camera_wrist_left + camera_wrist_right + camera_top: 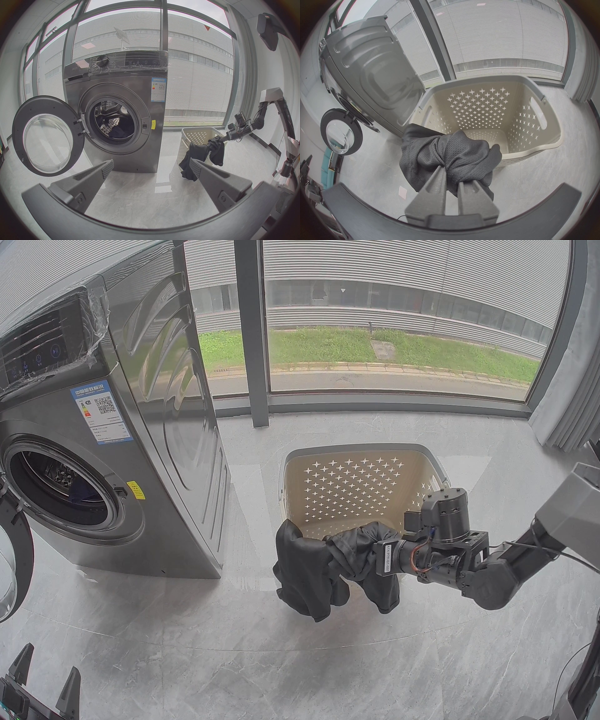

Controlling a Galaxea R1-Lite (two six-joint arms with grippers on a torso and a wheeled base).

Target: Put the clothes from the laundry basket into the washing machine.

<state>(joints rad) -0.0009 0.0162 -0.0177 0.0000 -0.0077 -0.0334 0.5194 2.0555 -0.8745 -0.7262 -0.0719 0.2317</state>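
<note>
Clothes here come down to one dark mesh garment (447, 156), bunched up and pinched at its top between the fingers of our right gripper (452, 182), which are pressed together on the cloth. From that grip the fabric hangs in two loose folds at the near corner of the laundry basket (359, 449), on the side toward the washing machine (162, 427). The longer fold drops outside the basket's front wall toward the floor (250, 646). We cannot tell whether the cloth rests on the rim or only hangs in front of it. The basket is cream with star-shaped holes and a grey rim, and it stands just beside the machine's side panel.

Our left gripper (150, 164) sits low in front of the machine, fingers spread wide with nothing between them, well apart from the basket.

The machine's round door (47, 134) stands swung open to one side, and the drum opening (62, 490) shows something dark (120, 129) lying inside.

As for markings, a blue-and-white label (101, 412) with a square code sits on the front above the drum, and a small yellow sticker (135, 490) is beside the opening. The control panel (44, 343) is covered in clear plastic film; its print is too small to make out.
</note>
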